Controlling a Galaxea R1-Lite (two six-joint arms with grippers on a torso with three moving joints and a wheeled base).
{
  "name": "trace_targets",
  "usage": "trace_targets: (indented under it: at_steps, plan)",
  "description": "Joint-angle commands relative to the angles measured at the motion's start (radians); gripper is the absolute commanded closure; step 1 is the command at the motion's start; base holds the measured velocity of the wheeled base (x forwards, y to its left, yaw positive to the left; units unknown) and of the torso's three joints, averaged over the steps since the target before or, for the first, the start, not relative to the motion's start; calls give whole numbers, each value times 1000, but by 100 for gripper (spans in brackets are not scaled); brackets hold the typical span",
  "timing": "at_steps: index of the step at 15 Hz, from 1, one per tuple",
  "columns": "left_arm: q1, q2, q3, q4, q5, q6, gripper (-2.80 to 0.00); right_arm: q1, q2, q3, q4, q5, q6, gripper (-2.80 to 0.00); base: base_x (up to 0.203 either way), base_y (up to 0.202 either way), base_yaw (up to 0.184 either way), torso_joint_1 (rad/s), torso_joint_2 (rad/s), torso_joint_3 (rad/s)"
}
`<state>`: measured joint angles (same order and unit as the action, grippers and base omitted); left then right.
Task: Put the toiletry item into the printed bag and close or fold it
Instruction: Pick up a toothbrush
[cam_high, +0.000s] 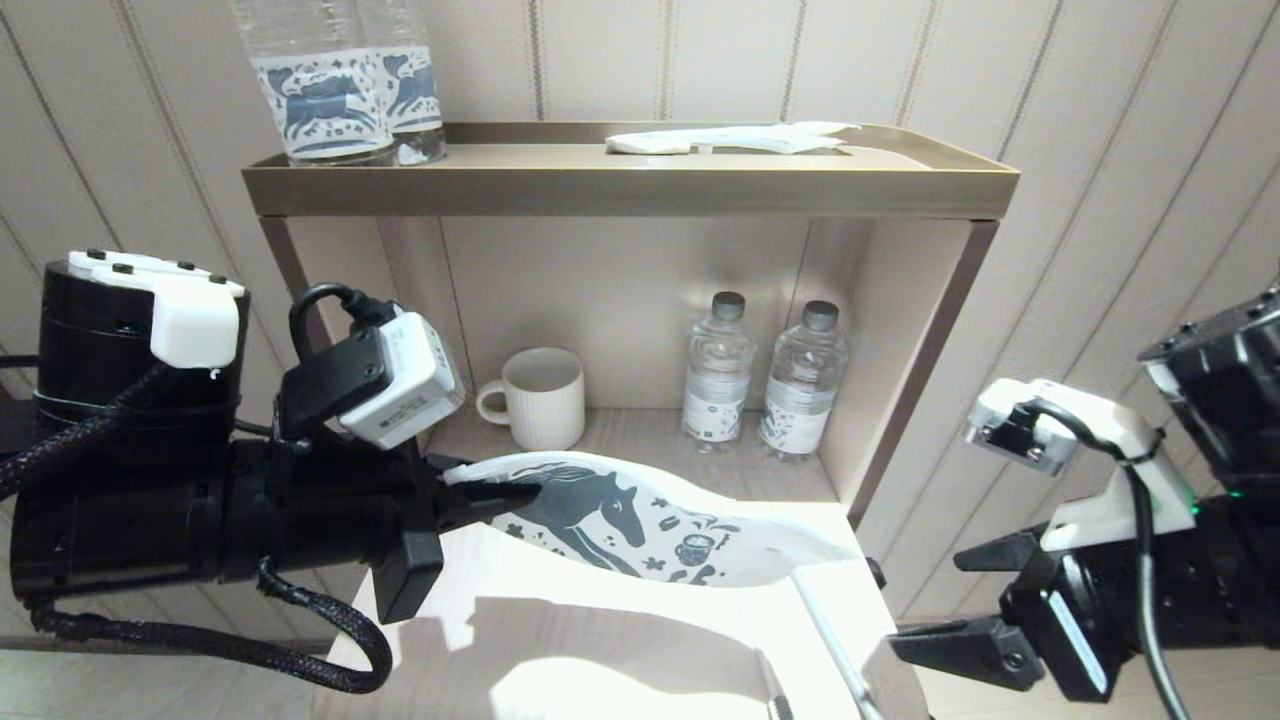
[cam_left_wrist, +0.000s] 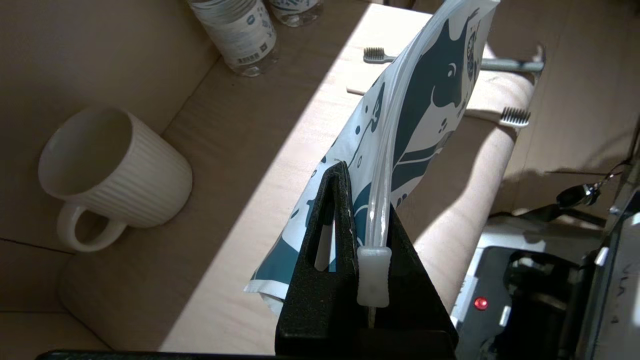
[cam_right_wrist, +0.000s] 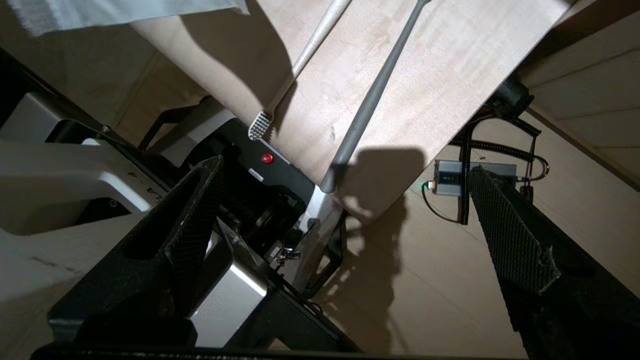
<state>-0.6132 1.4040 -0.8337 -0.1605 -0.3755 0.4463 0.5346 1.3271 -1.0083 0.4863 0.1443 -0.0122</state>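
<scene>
My right gripper (cam_high: 925, 600) hangs off the table's (cam_high: 600, 640) front right corner, jaws spread wide and empty. The toothbrush (cam_right_wrist: 300, 60) I want lies just inboard of that corner, long axis running from the front edge back toward the bag (cam_high: 640, 520), head overhanging the edge; a darker one (cam_right_wrist: 370, 100) lies beside it. The right arm is much nearer. Farther back, my left gripper (cam_high: 500, 495) pinches the bag's zip end, holding it above the table.
</scene>
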Motion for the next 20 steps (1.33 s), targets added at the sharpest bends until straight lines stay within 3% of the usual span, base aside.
trace_targets:
  at_steps: [1,4,7,12,13,14,15,20]
  plan:
    - [3,-8,3,-4,-6,-21,0,49,57,-15,7,-74,17,0,0,0,0,0,0,0]
    - [3,-2,-18,-5,-14,-24,0,92,64,-46,15,-108,25,0,0,0,0,0,0,0]
    - [3,-2,9,-82,-15,-25,0,107,87,-101,93,-109,38,0,0,0,0,0,0,0]
    - [4,16,29,-135,-6,-21,0,110,201,-86,87,-113,60,0,0,0,0,0,0,0]
    - [6,26,29,-135,-6,-22,0,110,227,-84,84,-122,62,-280,0,0,0,0,0,0]
    - [12,31,29,-137,-6,-22,0,109,254,-89,83,-135,62,-280,0,0,0,0,0,0]
    - [13,34,33,-140,-6,-21,0,108,272,-90,83,-140,63,0,0,0,0,0,0,0]
    - [13,52,38,-140,-5,-21,0,100,310,-73,38,-138,54,0,0,0,0,0,0,0]
